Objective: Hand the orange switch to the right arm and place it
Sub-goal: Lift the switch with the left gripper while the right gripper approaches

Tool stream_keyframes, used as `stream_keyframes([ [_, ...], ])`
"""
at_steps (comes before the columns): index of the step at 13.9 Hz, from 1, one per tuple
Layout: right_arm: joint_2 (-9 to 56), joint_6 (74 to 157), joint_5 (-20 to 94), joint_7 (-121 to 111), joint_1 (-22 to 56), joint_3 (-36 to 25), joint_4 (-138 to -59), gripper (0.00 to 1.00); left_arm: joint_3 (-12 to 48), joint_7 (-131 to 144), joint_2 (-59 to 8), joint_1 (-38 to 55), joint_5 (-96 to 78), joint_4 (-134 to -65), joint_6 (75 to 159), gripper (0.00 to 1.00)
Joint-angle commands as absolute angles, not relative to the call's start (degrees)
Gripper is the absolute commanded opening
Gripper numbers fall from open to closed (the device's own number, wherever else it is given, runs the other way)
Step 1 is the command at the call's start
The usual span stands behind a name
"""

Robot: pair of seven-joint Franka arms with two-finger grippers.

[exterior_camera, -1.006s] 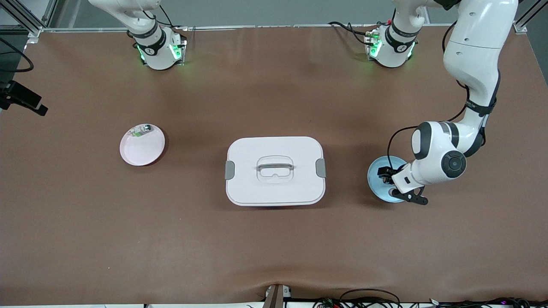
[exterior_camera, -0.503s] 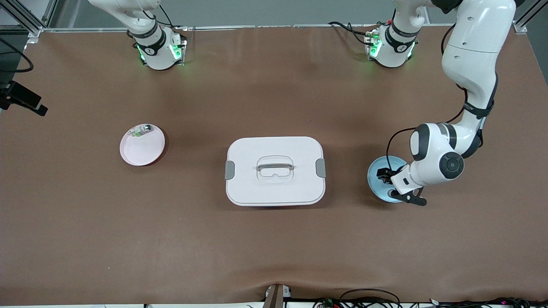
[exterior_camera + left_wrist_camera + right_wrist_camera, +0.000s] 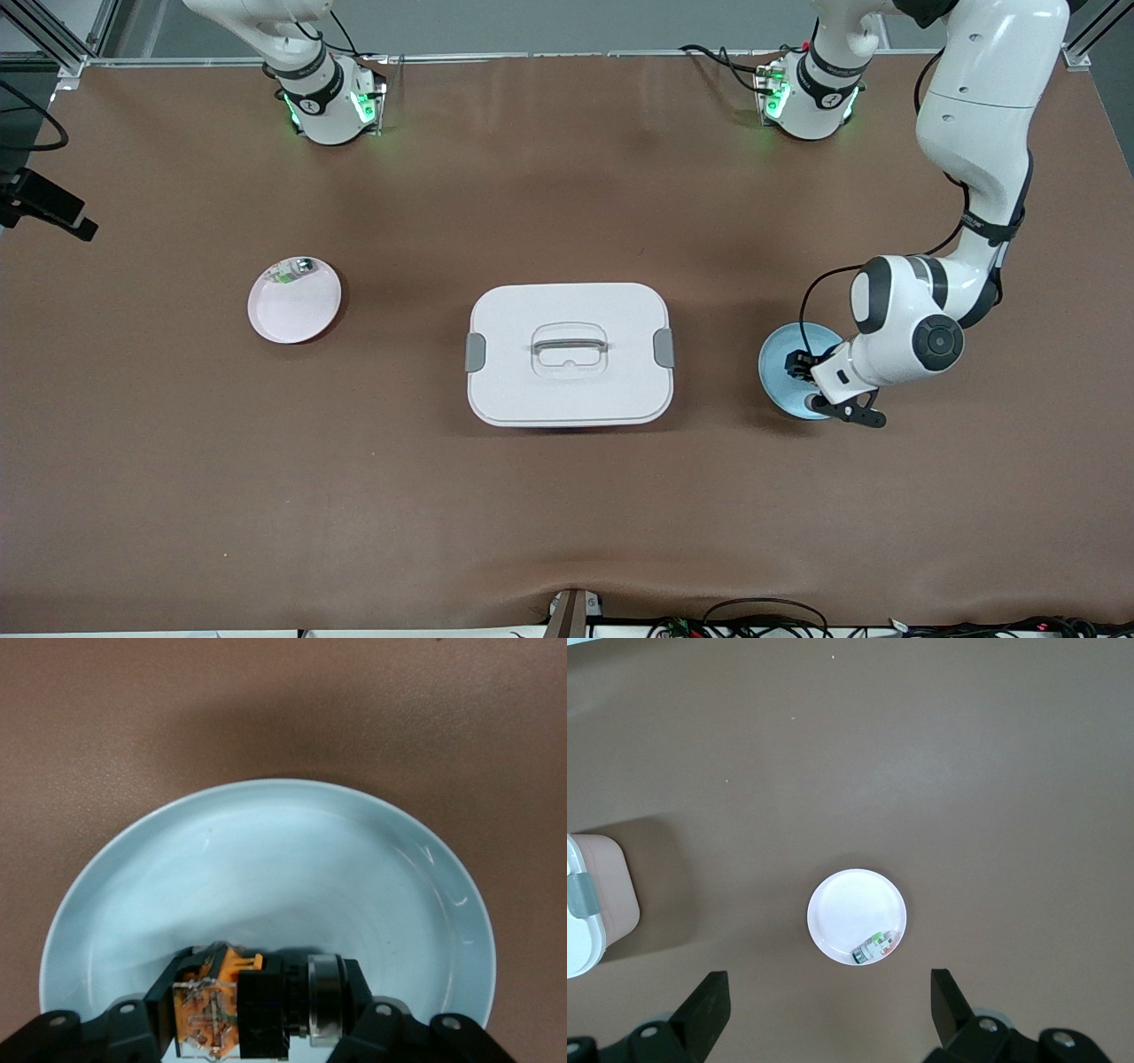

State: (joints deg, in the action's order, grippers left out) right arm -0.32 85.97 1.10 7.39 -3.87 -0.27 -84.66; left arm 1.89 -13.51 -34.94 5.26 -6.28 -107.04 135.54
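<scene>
Left gripper (image 3: 261,1028), down in the blue plate (image 3: 266,859), has just clamped its fingers on the orange switch (image 3: 239,1001); lift due. Right gripper (image 3: 828,1014) waits spread above the pink plate (image 3: 855,917)

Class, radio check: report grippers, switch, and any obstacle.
Left gripper shut on switch in blue plate. Right gripper open, waiting high over pink plate. White box sits between plates.
</scene>
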Motion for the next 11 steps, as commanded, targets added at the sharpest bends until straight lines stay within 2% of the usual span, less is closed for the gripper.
stream_keyframes([
  [1, -0.3, 86.1, 1.5, 7.8, -5.3, 0.6, -84.4, 1.0, 1.9, -12.5, -35.2, 5.3, -7.3, -106.9, 135.9, 0.35],
  [5, -0.3, 86.0, 1.4, 7.8, -5.4, 0.6, -84.3, 1.0, 1.9, -12.3, -33.6, 4.7, -7.2, -107.0, 134.2, 0.35],
  [11, -0.3, 86.0, 1.1, 7.8, -5.1, 0.6, -84.3, 1.0, 2.1, -1.9, -27.5, 5.1, -7.6, -106.6, 126.8, 0.35],
])
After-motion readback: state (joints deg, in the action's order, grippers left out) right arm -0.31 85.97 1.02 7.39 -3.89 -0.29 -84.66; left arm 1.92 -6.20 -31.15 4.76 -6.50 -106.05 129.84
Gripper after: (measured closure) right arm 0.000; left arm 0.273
